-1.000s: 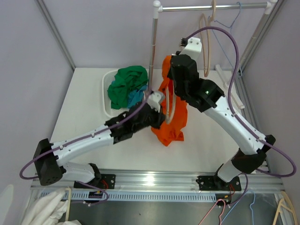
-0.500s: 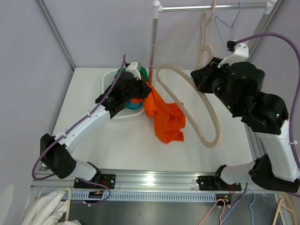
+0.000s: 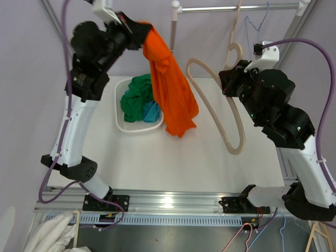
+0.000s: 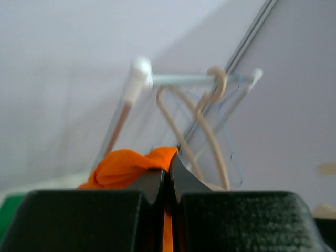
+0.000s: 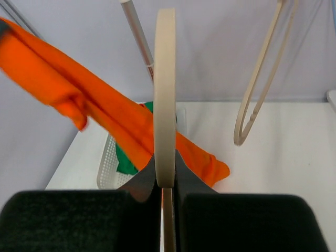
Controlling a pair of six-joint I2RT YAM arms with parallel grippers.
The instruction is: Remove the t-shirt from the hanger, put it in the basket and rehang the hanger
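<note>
From the overhead view, my left tool is raised high in the upper left of the frame. Its jaws are pinched tight on a bunch of the orange t-shirt. On the left wrist camera the two black fingers meet with only a strip of orange cloth between them.

The t-shirt hangs down from that grip in a long drape through the upper middle of the frame. Its lower end is above the surface, just right of the white basket, which holds green and blue clothes.

My right tool is at the right of the frame, closed on the rim of the beige hanger. On the right wrist camera the rim runs straight up from between the closed jaws. Overhead, the hanger's loop slants down toward the middle of the frame, just beside the t-shirt and to its right. The loop is bare, so the t-shirt is off the hanger.

Behind it, another beige hanger hangs from the rail along the top of the frame.
</note>
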